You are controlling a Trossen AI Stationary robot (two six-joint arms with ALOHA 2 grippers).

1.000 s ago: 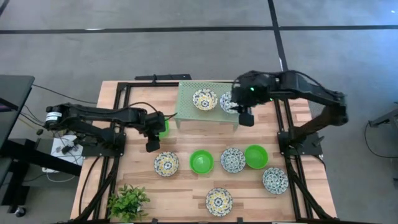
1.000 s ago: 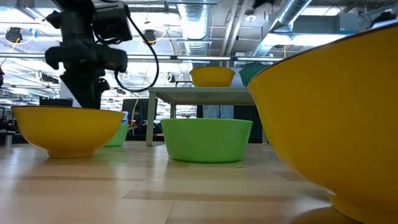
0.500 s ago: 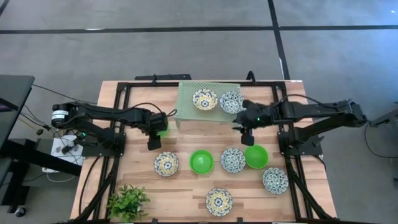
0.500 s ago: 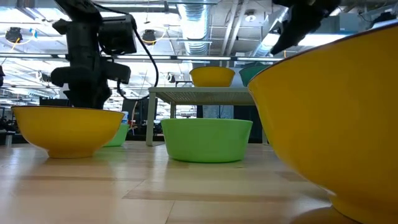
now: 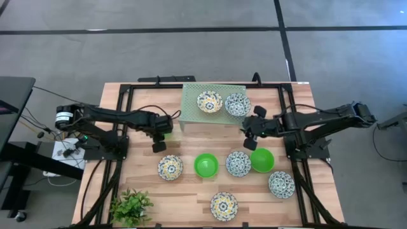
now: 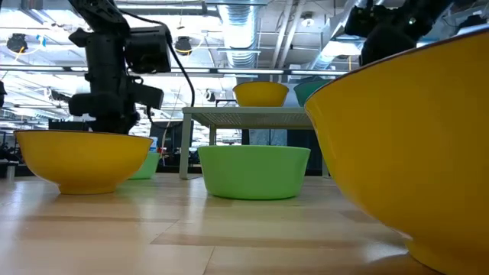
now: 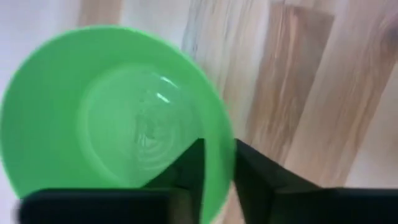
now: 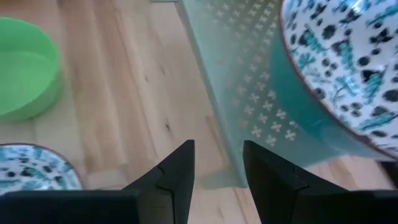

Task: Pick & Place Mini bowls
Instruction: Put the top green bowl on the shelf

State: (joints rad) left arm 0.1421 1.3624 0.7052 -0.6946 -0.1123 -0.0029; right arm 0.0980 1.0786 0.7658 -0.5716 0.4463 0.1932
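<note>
Claw (image 7: 217,165) astride smooth green bowl (image 7: 112,112) rim

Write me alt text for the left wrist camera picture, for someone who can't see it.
The left gripper straddles the rim of a plain bright green round mini bowl, one dark finger inside and one outside, the jaws nearly closed on the wall. The bowl is empty and sits on a light wooden plank table.
</note>
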